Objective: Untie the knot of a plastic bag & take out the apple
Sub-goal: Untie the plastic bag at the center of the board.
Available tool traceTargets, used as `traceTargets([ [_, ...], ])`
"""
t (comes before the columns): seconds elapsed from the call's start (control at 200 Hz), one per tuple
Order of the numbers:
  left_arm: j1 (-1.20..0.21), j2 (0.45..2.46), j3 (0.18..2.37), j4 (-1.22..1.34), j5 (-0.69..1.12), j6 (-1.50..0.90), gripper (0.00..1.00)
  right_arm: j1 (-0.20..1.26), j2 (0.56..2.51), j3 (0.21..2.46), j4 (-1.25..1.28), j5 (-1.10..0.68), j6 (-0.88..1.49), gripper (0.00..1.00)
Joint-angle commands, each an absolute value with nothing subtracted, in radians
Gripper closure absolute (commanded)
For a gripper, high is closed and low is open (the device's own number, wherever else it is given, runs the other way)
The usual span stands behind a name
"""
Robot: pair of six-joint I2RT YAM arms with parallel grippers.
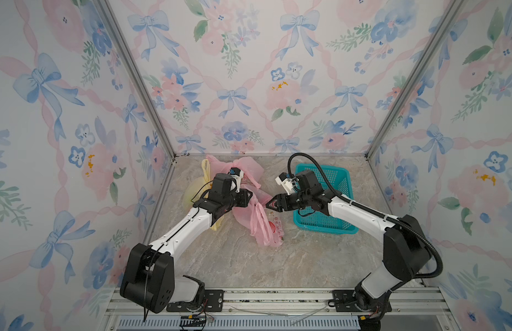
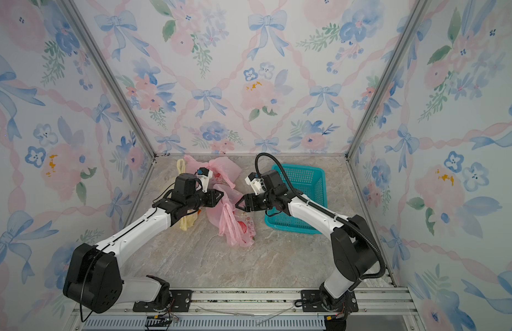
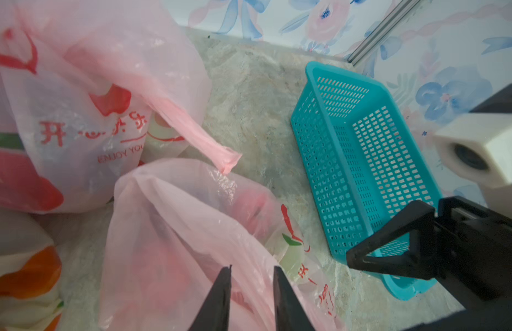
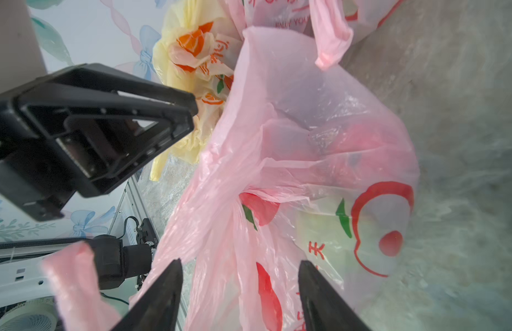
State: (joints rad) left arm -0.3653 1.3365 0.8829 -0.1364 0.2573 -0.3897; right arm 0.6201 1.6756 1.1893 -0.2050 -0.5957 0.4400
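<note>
A pink plastic bag (image 1: 259, 222) (image 4: 306, 129) with red print lies mid-table between both grippers. Its two handles (image 1: 262, 229) trail loose toward the front, and no knot shows. A dim red shape (image 4: 363, 140) (image 3: 249, 203) shows through the film; I cannot tell if it is the apple. My left gripper (image 1: 249, 197) (image 3: 253, 269) hovers over the bag's left side, jaws a narrow gap apart with nothing pinched. My right gripper (image 1: 268, 205) (image 4: 240, 262) faces it from the right, jaws wide open with the handles lying beyond them.
A second pink bag (image 1: 249, 169) (image 3: 77, 114) sits at the back, and a yellow bag (image 1: 191, 192) (image 4: 191, 57) lies under the left arm. A teal mesh basket (image 1: 323, 226) (image 3: 349, 143) stands right of the bags. Walls close in on three sides.
</note>
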Motion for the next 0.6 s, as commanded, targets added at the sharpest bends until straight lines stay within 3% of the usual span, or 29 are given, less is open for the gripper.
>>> traceTargets([
  [0.0,-0.363,1.296,0.837,-0.212,0.193,-0.394,0.69,0.656,1.705,1.247,-0.16,-0.667,0.493,0.34],
  [0.285,-0.323,1.224,0.756,-0.246,0.209,-0.449,0.6,0.683,1.741,1.267,-0.314,-0.47,0.321,0.35],
  [0.595,-0.334,1.222,0.703,-0.109,0.376,-0.517,0.48,0.64,1.689,1.205,-0.273,-0.483,0.255,0.27],
])
